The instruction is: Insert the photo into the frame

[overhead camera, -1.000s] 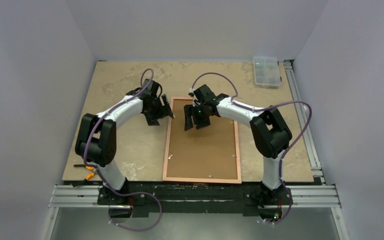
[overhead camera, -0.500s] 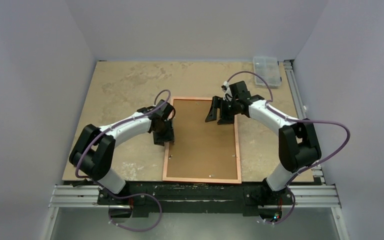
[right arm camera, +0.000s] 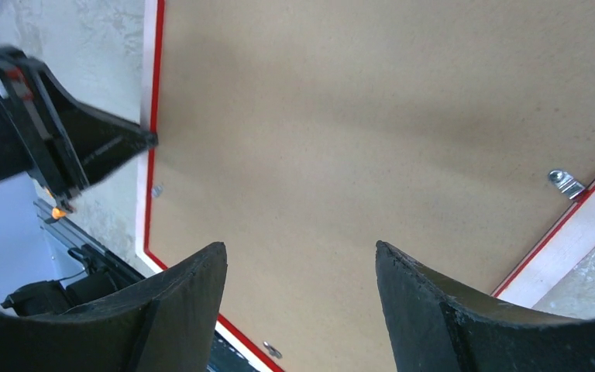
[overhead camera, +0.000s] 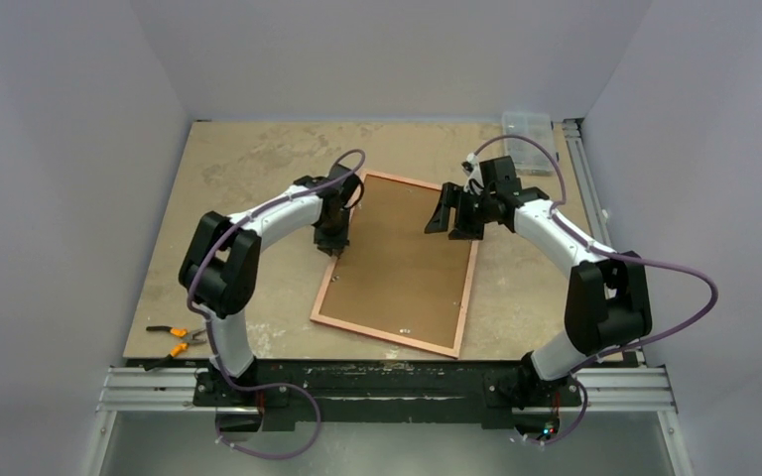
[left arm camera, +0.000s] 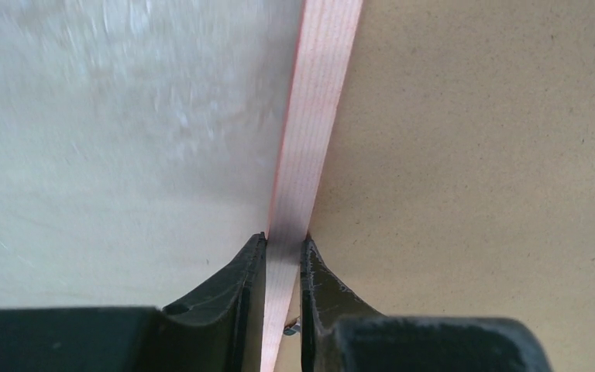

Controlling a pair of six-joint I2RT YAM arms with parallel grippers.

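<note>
The frame (overhead camera: pixel 385 335) lies back-up and askew on the table, its copper rim around a plain brown backing board (overhead camera: pixel 402 268). My left gripper (overhead camera: pixel 334 246) is shut on the frame's left rim. In the left wrist view the pale rim strip (left arm camera: pixel 314 116) runs between the two fingertips of that gripper (left arm camera: pixel 283 244). My right gripper (overhead camera: pixel 453 223) hangs open over the board's far right part with nothing between its fingers. In the right wrist view that gripper (right arm camera: pixel 300 252) looks down on the board (right arm camera: pixel 372 116), the red rim edge (right arm camera: pixel 581 225) and a metal clip (right arm camera: pixel 565 182). The photo is out of view.
A clear plastic box (overhead camera: pixel 529 139) stands at the far right corner. Orange-handled pliers (overhead camera: pixel 174 337) lie at the near left edge. An aluminium rail (overhead camera: pixel 605 248) runs along the table's right side.
My left gripper has closed on the frame's left rim. The frame has turned askew and slid away from the near edge. My right gripper has drawn back to the right.
</note>
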